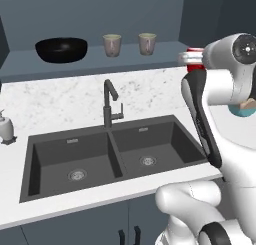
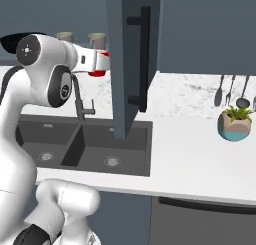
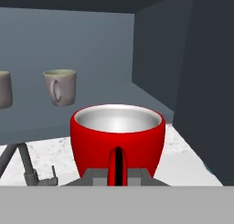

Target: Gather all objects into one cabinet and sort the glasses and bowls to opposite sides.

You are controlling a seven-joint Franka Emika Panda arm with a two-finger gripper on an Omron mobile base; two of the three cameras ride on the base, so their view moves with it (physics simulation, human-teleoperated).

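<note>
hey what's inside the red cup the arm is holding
The red cup, gripped at its handle by the end effector, shows a bare pale grey inner wall with nothing visible in it. Its bottom is hidden behind the near rim.

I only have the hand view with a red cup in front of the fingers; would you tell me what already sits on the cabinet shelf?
Observer: A black bowl sits at the shelf's left end, two tan cups to its right.
Operator: Thank you. Is the red cup above the shelf yet?
Observer: No, the red cup hangs over the counter, just right of the tan cups, in the shut gripper.
Operator: Anything near my path?
Observer: An open cabinet door stands immediately right of the cup.
</note>
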